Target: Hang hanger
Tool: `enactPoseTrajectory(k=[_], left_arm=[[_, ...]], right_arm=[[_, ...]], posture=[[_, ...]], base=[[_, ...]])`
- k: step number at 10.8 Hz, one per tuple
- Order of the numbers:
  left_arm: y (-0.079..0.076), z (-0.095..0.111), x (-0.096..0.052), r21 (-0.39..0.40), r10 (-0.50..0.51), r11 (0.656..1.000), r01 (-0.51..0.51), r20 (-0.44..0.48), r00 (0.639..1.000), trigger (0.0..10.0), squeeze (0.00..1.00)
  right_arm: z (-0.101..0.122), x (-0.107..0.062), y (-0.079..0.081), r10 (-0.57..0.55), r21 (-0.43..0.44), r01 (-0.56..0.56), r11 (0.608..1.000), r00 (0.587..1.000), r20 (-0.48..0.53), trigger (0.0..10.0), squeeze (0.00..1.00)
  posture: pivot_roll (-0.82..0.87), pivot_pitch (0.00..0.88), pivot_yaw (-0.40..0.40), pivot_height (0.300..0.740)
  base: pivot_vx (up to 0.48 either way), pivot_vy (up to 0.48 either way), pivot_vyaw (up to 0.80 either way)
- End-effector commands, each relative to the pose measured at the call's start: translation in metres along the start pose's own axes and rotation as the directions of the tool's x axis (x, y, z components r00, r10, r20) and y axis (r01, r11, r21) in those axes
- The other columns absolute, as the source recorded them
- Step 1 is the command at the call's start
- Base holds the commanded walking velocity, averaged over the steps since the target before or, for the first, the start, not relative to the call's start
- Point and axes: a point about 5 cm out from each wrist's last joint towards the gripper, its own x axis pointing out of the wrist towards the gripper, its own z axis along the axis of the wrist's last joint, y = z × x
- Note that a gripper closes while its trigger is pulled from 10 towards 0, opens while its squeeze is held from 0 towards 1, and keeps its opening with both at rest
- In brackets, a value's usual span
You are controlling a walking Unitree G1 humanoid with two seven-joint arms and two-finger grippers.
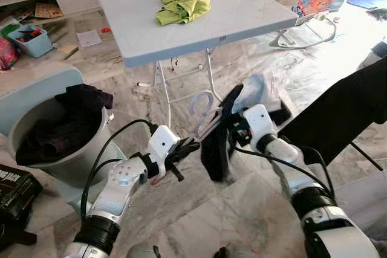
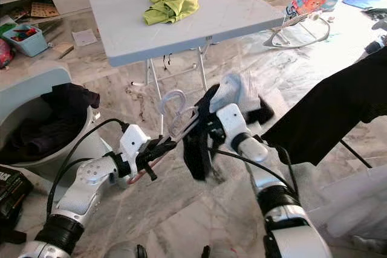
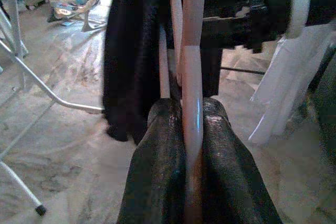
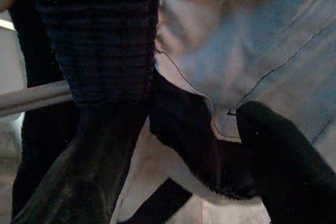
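Observation:
A pale pink hanger [image 1: 204, 106] hangs in mid-air in front of me, its hook toward the table. My left gripper [image 1: 184, 148] is shut on the hanger's bar, which runs between its two black fingers [image 3: 157, 166] in the left wrist view. A black garment [image 1: 214, 149] with a light blue part [image 1: 254, 89] is held by my right gripper. My right gripper [image 1: 233, 122] is at the garment's top, beside the hanger's far end. In the right wrist view its fingers [image 4: 89, 171] have black and pale cloth bunched between them.
A grey folding table [image 1: 242, 16] with a green cloth [image 1: 181, 1] stands ahead. A pale laundry bucket [image 1: 78, 155] holding dark clothes is at my left. Black clothing [image 1: 338, 113] hangs at the right. A baby bouncer [image 1: 314, 4] lies beyond.

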Motion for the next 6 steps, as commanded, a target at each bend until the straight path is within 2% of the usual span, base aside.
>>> enactPoseTrajectory(k=[1, 3, 6], left_arm=[[-0.005, 0.013, 0.004, 0.011, -0.043, 0.999, 0.043, 0.057, 0.997, 0.0, 0.0], [-0.006, 0.015, 0.005, 0.007, -0.051, 0.999, 0.051, 0.057, 0.997, 0.0, 0.0], [-0.009, 0.016, 0.004, -0.007, -0.069, 0.998, 0.069, 0.054, 0.996, 0.0, 0.0]], right_arm=[[0.002, 0.002, -0.003, -0.023, 0.01, 0.023, 1.0, 1.0, -0.004, 0.0, 0.0], [0.003, 0.003, -0.006, -0.037, 0.012, 0.037, 0.999, 0.999, -0.002, 0.0, 0.0], [0.0, -0.002, -0.017, -0.091, 0.004, 0.091, 0.996, 0.996, -0.003, 0.0, 0.0]], posture=[[-0.09, 0.0, -0.001, 0.74], [-0.09, 0.0, -0.001, 0.74], [-0.1, 0.0, -0.001, 0.74]], base=[[0.0, 0.0, 0.0], [0.0, 0.0, 0.0], [0.0, 0.0, 0.0]])
